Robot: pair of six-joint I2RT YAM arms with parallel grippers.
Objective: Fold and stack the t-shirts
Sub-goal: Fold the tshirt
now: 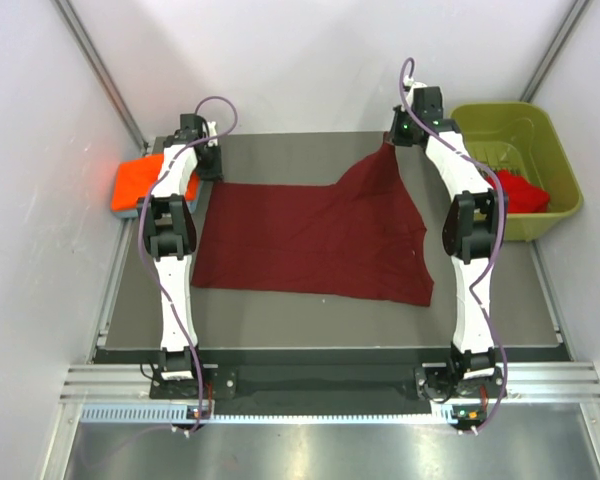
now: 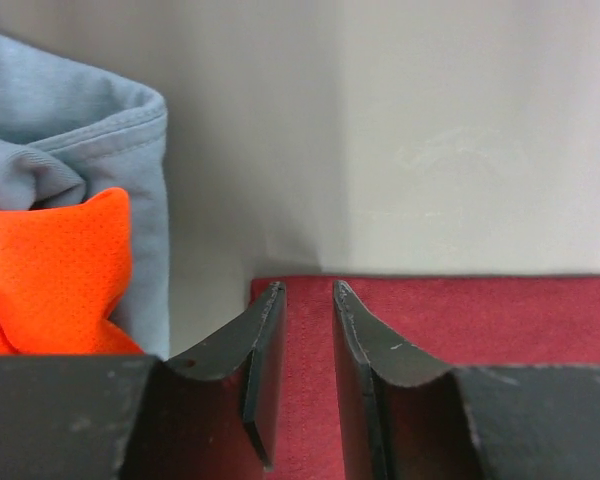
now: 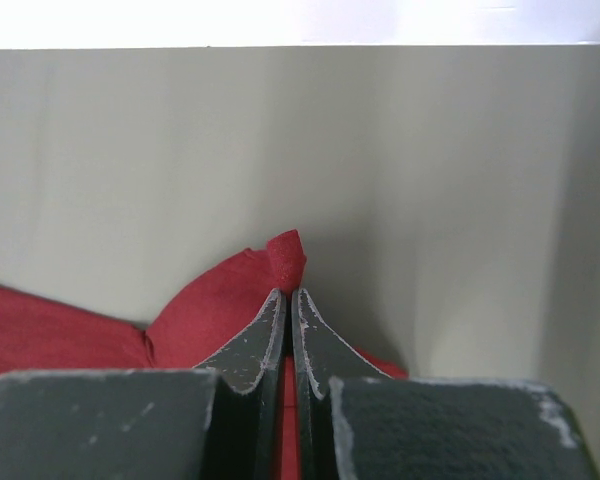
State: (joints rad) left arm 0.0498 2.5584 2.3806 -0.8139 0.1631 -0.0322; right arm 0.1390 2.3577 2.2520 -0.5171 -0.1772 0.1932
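- Maroon t-shirt [image 1: 320,240] lies spread on the table [image 1: 280,322], its 1 o'clock corner lifted.
- We see right jaws clenched on that corner; left jaws stand parted over the 10 o'clock corner.
- Soft, light, limp cloth: we judge corners the best hold.

Bright, even, diffuse overhead, with faint soft shadows; washed out white along the top edge of the right wrist view; slightly soft on the near fingers [image 2: 263,370] low in both wrist views.
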